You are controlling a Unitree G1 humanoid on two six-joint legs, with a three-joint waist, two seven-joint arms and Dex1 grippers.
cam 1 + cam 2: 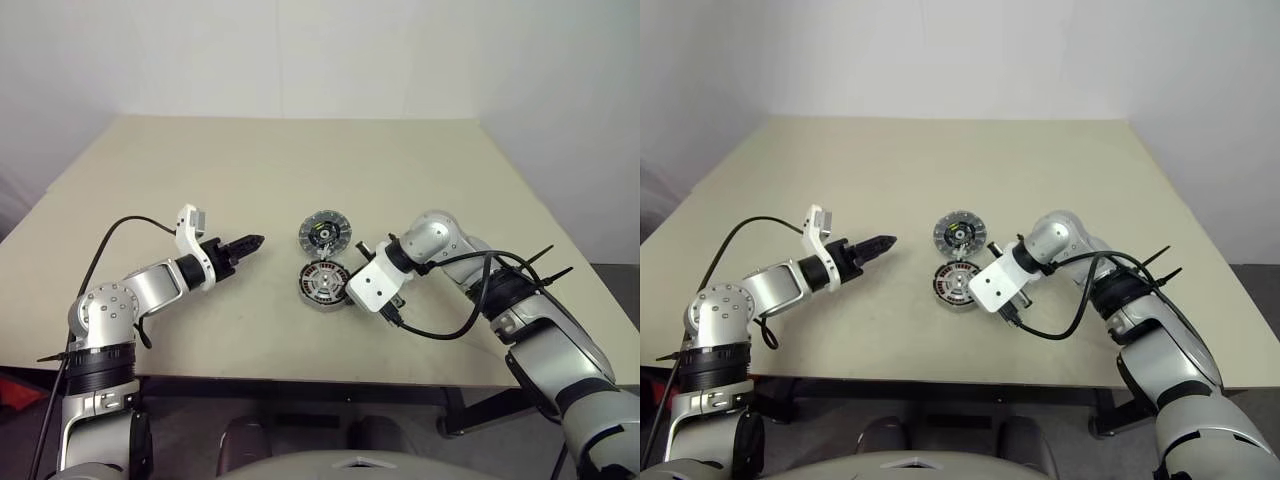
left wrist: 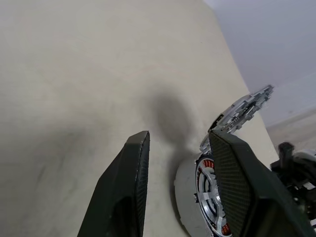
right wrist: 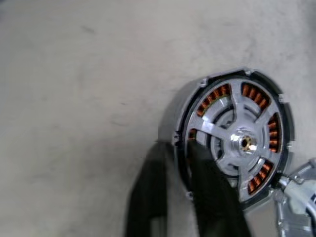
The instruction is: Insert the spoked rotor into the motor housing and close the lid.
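The motor housing (image 1: 323,284) lies flat on the table, its copper windings (image 3: 256,96) showing around the silver spoked rotor (image 3: 242,143), which sits inside it. Just beyond it lies the lid (image 1: 325,233), a grey disc with green-yellow marks. My right gripper (image 3: 177,146) comes down at the housing's right edge. Its fingers are pinched on the rim, one outside the wall and one on the rotor's edge. My left gripper (image 1: 250,242) hovers to the left of both discs, pointing at them, open and holding nothing.
The beige table (image 1: 250,170) stretches wide behind and to the left of the parts. Black cables (image 1: 450,325) loop off my right wrist near the table's front edge. A white wall stands behind the table.
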